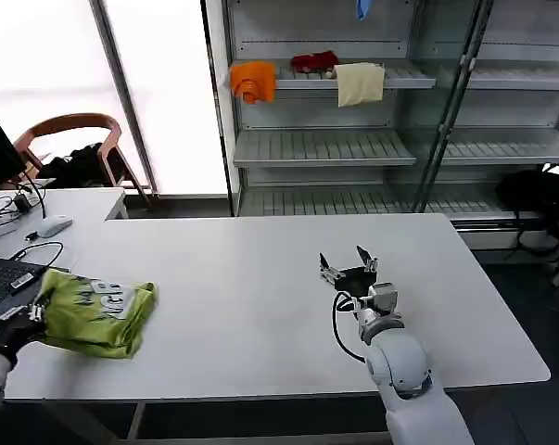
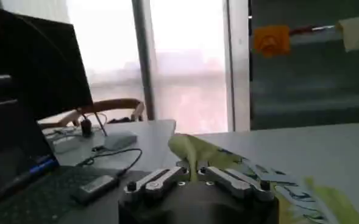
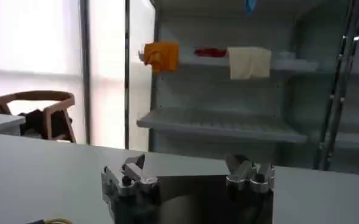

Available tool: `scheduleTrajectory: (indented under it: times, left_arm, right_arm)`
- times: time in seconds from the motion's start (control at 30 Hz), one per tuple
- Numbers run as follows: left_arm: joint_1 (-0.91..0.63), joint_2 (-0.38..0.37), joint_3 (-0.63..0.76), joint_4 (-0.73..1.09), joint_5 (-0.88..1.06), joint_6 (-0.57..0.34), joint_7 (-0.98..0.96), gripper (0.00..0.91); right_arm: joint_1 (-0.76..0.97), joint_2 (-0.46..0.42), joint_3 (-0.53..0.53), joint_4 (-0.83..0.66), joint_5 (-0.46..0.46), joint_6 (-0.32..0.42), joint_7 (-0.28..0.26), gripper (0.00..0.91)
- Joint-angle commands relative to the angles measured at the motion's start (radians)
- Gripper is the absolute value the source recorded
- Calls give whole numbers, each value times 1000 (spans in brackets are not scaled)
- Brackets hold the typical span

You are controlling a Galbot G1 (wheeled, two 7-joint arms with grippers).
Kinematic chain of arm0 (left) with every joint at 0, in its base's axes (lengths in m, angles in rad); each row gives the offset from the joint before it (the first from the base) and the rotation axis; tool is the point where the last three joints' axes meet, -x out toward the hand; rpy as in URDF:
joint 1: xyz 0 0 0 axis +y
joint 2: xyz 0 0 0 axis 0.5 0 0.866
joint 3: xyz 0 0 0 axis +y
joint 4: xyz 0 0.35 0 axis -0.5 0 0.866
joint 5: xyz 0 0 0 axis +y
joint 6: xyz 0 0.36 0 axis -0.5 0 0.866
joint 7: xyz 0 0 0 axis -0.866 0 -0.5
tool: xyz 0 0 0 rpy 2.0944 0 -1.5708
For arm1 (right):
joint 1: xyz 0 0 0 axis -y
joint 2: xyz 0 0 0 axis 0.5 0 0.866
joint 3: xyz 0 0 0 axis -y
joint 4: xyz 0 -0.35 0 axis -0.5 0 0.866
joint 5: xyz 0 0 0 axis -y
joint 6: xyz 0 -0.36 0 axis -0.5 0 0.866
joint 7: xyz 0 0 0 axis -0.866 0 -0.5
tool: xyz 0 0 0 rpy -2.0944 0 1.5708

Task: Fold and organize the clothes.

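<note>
Head view: a white desk (image 1: pixel 251 278) fills the middle. At its left edge the lime yellow-green T-shirt (image 1: pixel 98 315) is held up, folded in a flat bundle with a pale printed patch on top. The left gripper (image 1: pixel 24 315) sits at the shirt's left end, jaws clamped on the fabric. Well apart, on the right side of the desk, the right gripper (image 1: pixel 349 264) is well above the surface, jaws apart and holding nothing.

Left wrist view: the left gripper (image 2: pixel 194 176) has its jaws closed on a fold of the T-shirt (image 2: pixel 197 152).

Right wrist view: the right gripper (image 3: pixel 188 176) has its jaws spread wide over the bare desk (image 3: pixel 39 170).
</note>
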Motion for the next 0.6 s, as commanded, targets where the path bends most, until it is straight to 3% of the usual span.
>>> scheduleTrajectory:
  times: [0.03, 0.37, 0.5, 0.6]
  left_arm:
    - [-53, 152, -93, 14, 220, -41, 43, 0]
    - [-112, 167, -9, -187, 484, -7, 118, 10]
    - [-61, 85, 119, -259, 628, -15, 112, 20]
    - [-18, -37, 286, -254, 779, -49, 100, 20]
  right_arm:
    - [-3, -4, 4, 1, 2, 2, -1, 907]
    - [-12, -15, 19, -4, 9, 9, -5, 907]
    - [-30, -18, 37, -14, 10, 23, -15, 907]
    - [-45, -22, 50, -23, 12, 33, -18, 907]
